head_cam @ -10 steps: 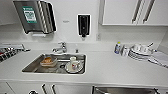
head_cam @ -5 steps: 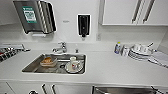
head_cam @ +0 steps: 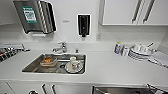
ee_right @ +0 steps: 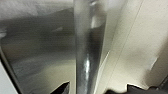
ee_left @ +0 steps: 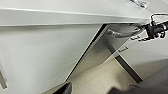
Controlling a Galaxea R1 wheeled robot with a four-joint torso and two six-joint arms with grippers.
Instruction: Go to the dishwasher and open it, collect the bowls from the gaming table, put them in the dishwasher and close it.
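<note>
Little has shifted over the last second: the white countertop, the sink with its dirty dishes and the stacked plates at far right all sit as before, so the opening step is seemingly in hand but not advancing. The dishwasher, its steel front at the near right edge under the counter, seems slightly ajar. Its bar handle runs right before the right gripper; whether those fingers grasp it I cannot tell.

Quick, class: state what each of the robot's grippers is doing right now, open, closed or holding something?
Left gripper: cannot be told.
Right gripper: close to the dishwasher handle bar; whether open or closed on it cannot be told.
</note>
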